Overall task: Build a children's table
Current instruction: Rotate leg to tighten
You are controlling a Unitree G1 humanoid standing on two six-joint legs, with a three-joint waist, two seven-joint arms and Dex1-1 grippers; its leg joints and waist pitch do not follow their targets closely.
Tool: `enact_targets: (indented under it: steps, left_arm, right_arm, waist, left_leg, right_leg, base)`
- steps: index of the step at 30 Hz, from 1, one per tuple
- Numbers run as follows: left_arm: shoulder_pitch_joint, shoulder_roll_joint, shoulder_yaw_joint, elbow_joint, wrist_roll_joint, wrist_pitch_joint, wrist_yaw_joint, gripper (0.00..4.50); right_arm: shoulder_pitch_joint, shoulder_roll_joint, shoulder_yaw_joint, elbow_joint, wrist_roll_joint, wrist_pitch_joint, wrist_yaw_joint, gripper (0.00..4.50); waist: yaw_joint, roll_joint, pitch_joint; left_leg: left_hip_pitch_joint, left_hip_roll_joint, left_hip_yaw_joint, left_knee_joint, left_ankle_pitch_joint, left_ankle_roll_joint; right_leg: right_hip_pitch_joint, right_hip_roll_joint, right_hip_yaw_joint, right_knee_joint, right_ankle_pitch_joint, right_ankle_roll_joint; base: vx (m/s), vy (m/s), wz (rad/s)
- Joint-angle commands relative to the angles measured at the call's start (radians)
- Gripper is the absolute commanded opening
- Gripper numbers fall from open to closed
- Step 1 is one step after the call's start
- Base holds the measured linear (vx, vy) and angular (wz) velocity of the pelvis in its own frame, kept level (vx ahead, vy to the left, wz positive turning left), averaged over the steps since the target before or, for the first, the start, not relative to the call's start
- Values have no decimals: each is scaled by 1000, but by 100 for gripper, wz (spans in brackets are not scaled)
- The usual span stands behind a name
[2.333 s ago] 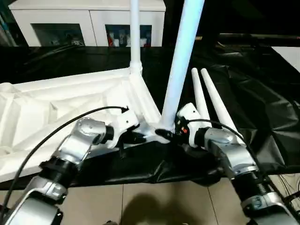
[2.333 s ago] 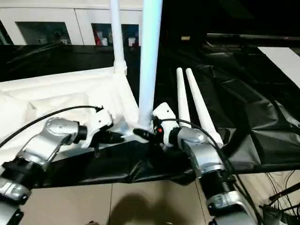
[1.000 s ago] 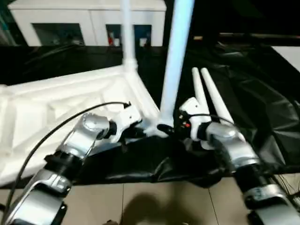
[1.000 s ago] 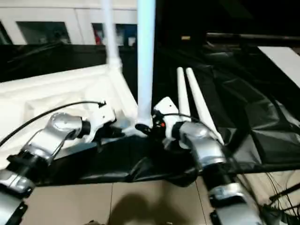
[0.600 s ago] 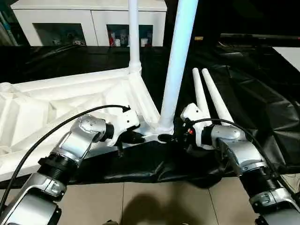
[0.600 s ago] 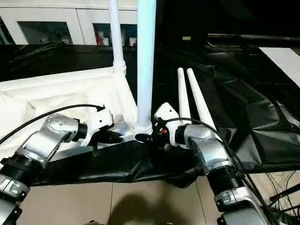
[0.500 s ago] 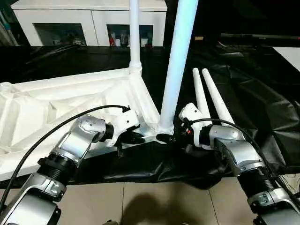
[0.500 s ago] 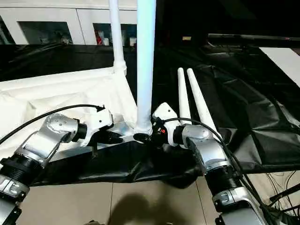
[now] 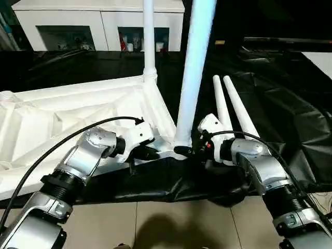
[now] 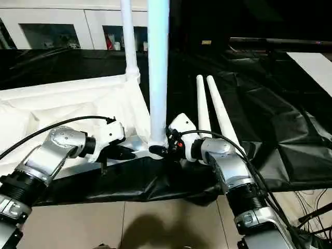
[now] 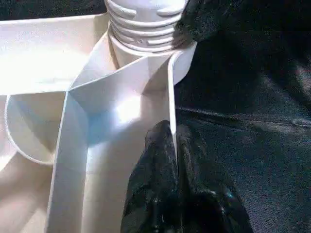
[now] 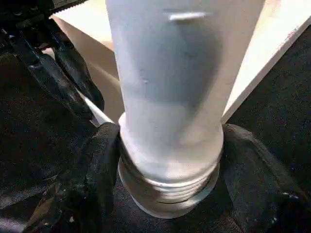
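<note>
While the left gripper [image 9: 148,153] pinches the tabletop [image 9: 78,111] rim beside the near corner socket, the right gripper [image 12: 163,160] straddles the standing leg [image 9: 194,72] at its threaded base: partly seated, it could tilt or cross-thread.

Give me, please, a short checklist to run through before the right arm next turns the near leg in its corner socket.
1. Left gripper clamped on the tabletop rim: ok.
2. Right gripper fingers either side of the near leg base: ok.
3. Threads fully in the socket: not ok, several threads show.
4. Near leg upright: ok, roughly.
5. Far leg standing in its corner: ok.
6. Two spare legs lying clear on the black sheet: ok.
</note>
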Motion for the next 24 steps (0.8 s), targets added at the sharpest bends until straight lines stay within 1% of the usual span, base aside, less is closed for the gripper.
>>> enact_targets:
  steps: [1,9,12,13,14,15,16,17,18,19,20,21,22,23,24]
  left_arm:
    - [8,1,-27,-23,8,0,-22,0]
    - [11,1,-29,-26,11,5,-22,0]
    - [8,-22,-23,-4,20,9,21,0]
    - [3,-47,-15,15,24,16,61,0]
    - [0,-56,-13,22,25,19,75,0]
    - [-8,-85,-6,46,31,27,120,0]
    - [-14,-103,-2,61,34,32,148,0]
    - [-30,-146,11,97,38,49,212,0]
    - [-30,-146,11,97,38,49,212,0]
    - [-46,-182,21,127,41,65,263,0]
    - [-46,-182,21,127,41,65,263,0]
    - [-57,-201,24,145,46,70,294,0]
    - [-57,-201,24,145,46,70,294,0]
    - [-83,-245,36,189,52,79,363,0]
    - [-103,-274,42,221,60,78,414,0]
  right_arm:
    - [-9,5,-1,-17,4,3,0,277]
    - [3,9,4,-17,-1,1,-6,269]
    - [15,27,-8,12,-23,-3,-79,269]
    - [13,50,-26,48,-33,2,-147,268]
    - [12,59,-34,61,-35,6,-172,268]
    - [13,82,-46,83,-38,12,-223,268]
    - [13,98,-54,96,-40,15,-256,268]
    - [11,137,-71,122,-42,22,-333,268]
    - [11,137,-71,122,-42,22,-333,267]
    - [1,173,-90,148,-44,27,-407,267]
    - [1,173,-90,148,-44,27,-407,267]
    - [-8,195,-103,168,-43,30,-455,267]
    - [-8,195,-103,168,-43,30,-455,267]
    - [-33,239,-132,218,-44,22,-570,267]
    - [-52,270,-150,254,-41,15,-637,267]
  waist:
    - [0,5,-66]
    - [1,6,-67]
    - [0,6,-66]
    - [-1,5,-63]
    - [-1,7,-61]
    - [-2,6,-59]
    - [-5,2,-61]
    - [-2,4,-57]
    - [-6,2,-54]
    - [-5,4,-55]
    - [-6,3,-54]
    - [-4,3,-56]
    - [-5,3,-56]
    - [-6,5,-57]
    - [-9,5,-58]
  left_leg:
    - [7,18,2,-64,-113,59]
    - [7,17,3,-62,-101,65]
    - [7,17,3,-63,-104,63]
    - [9,18,3,-65,-129,50]
    - [10,17,4,-66,-142,44]
    - [12,17,3,-69,-175,31]
    - [13,17,5,-68,-185,26]
    - [16,17,2,-71,-206,13]
    - [16,16,2,-74,-225,5]
    - [17,14,0,-75,-244,-2]
    - [17,14,0,-76,-248,-5]
    - [16,14,-3,-77,-247,-7]
    - [17,14,-3,-77,-252,-6]
    - [17,14,-2,-77,-251,-8]
    - [19,12,-1,-76,-251,-13]
  right_leg:
    - [62,-53,44,-51,-12,-263]
    - [63,-53,44,-49,7,-268]
    - [62,-53,44,-49,0,-267]
    - [60,-54,44,-55,-43,-262]
    - [58,-55,44,-57,-65,-259]
    - [57,-55,44,-65,-124,-247]
    - [56,-55,46,-65,-144,-242]
    - [55,-57,46,-72,-196,-228]
    - [53,-56,46,-77,-237,-213]
    - [53,-57,46,-81,-282,-197]
    - [53,-58,46,-83,-300,-188]
    - [54,-58,46,-84,-315,-176]
    - [51,-58,47,-86,-318,-171]
    - [49,-57,48,-85,-313,-172]
    - [47,-56,47,-87,-314,-172]
  base:
    - [0,0,0]
    - [0,0,0]
    - [0,0,0]
    - [0,0,0]
    - [0,0,0]
    - [0,0,0]
    - [0,0,0]
    - [0,0,0]
    - [0,0,0]
    - [0,0,0]
    - [0,0,0]
    - [0,0,0]
    - [0,0,0]
    - [0,0,0]
    - [0,0,0]
